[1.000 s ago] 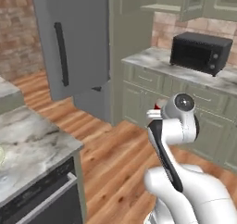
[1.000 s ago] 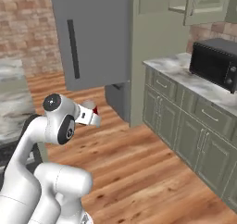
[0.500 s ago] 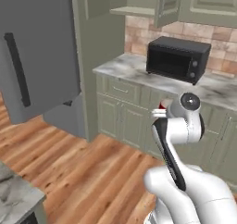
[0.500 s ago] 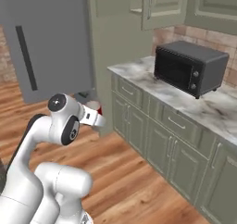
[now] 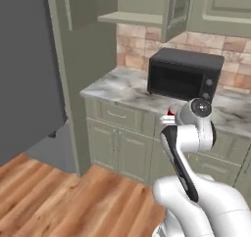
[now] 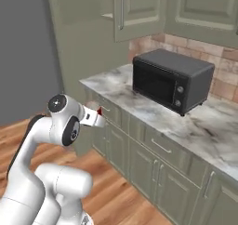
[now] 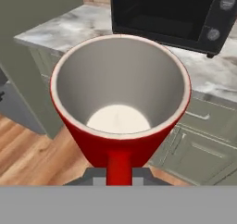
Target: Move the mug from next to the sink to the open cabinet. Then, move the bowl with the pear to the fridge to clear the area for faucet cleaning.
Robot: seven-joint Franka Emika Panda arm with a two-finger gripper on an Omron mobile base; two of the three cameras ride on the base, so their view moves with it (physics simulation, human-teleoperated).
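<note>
Overhead, sage-green cabinets (image 6: pixel 153 5) hang against a brick backsplash (image 5: pixel 215 45), above a grey marble counter (image 6: pixel 153 115) over a wooden floor (image 5: pixel 59 201). Near the counter's back edge stands a black microwave (image 6: pixel 169 80). Lower, the gripper (image 7: pixel 118 174) is clamped on the red mug's (image 7: pixel 121 102) handle, carried off the counter, before its front edge.

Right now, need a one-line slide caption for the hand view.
Tool shut on a red mug, its white inside empty, facing a black microwave on a marble counter.
</note>
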